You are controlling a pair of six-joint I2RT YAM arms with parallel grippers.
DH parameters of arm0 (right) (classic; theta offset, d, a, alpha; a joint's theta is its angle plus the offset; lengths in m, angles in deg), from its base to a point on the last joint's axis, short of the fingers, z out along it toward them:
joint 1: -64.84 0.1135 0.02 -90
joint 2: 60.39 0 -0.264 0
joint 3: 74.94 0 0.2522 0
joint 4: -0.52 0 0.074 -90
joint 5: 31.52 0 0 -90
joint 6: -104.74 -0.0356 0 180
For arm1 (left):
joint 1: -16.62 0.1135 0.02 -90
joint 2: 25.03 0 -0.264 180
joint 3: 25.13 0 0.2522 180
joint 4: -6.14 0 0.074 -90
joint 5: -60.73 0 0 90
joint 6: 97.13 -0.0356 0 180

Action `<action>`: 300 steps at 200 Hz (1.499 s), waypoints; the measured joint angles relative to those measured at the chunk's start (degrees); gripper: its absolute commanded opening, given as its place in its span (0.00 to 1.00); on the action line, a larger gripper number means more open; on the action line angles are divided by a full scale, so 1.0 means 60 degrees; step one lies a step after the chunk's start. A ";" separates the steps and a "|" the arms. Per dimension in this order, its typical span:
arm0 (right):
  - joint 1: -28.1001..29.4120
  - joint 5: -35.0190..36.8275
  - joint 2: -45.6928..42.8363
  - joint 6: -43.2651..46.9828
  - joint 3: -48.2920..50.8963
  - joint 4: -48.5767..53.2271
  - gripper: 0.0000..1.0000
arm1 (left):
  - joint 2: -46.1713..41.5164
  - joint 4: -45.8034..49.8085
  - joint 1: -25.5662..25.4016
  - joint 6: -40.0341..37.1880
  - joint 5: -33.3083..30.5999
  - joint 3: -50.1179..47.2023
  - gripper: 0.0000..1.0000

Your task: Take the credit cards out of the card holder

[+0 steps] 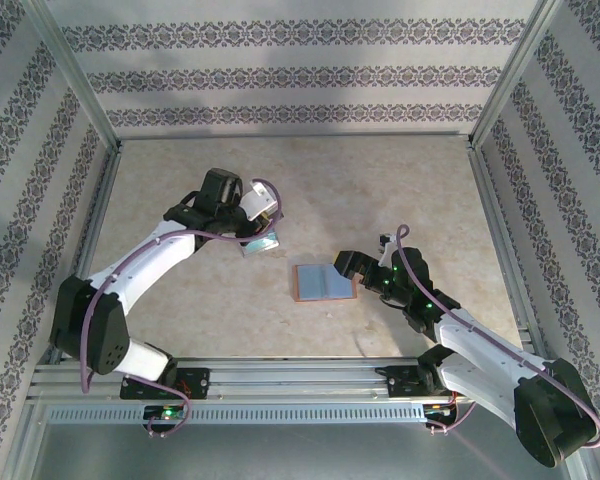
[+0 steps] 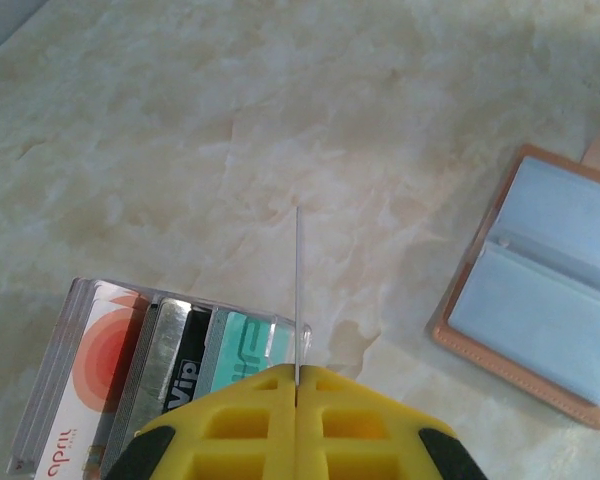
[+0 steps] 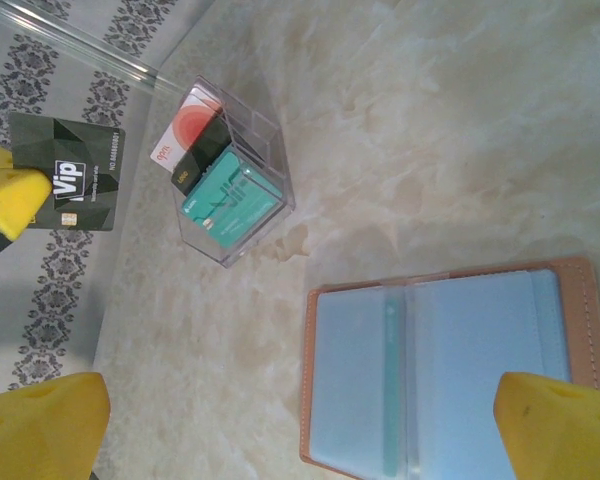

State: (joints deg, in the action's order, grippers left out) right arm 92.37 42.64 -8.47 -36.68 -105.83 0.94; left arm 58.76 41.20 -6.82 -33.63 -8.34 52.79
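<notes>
Card holder (image 1: pixel 323 282): lies open flat on your table (image 1: pixel 400 190), grey-blue sleeves up.
Left gripper (image 2: pixel 297 372): your fingers pinch a dark card (image 3: pixel 75 185) marked "Vip", raised near the clear box (image 3: pixel 265 140).
Right gripper (image 1: pixel 343 264): your jaws stand wide at the card holder's right edge.
Box cards: a red-and-white card (image 2: pixel 85 390) reading "april", a second "Vip" card (image 2: pixel 185 375), and a teal card (image 2: pixel 242 355) whose writing is too blurred to read.

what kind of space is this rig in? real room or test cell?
Most likely a staged robot test cell, not a real room: silver aluminium frame rails, wall panels papered in grey floral stripes, and a beige marble-look tabletop.
</notes>
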 measured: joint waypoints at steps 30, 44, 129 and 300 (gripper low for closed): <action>0.0000 -0.0004 0.0000 -0.0004 0.0000 0.0062 0.98 | 0.0244 0.0084 0.0047 -0.0812 -0.0018 0.0033 0.00; 0.0000 0.0000 0.0000 -0.0004 0.0000 0.0062 0.98 | 0.0361 0.0109 0.0127 -0.1173 -0.0025 0.0087 0.00; 0.0000 0.0109 -0.0022 -0.0007 0.0000 0.0189 0.98 | 0.0834 -0.0208 0.1020 -0.3020 0.0237 0.0124 0.00; 0.0000 0.0244 -0.0157 -0.0127 0.0000 0.0339 0.98 | 0.2350 -0.0226 0.1807 -0.3916 0.0929 0.0747 0.00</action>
State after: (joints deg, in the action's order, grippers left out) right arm 92.37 44.11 -9.41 -37.44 -105.83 2.97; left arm 72.86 39.84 4.02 -57.12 -2.77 57.27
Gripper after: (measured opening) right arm 0.982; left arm 0.063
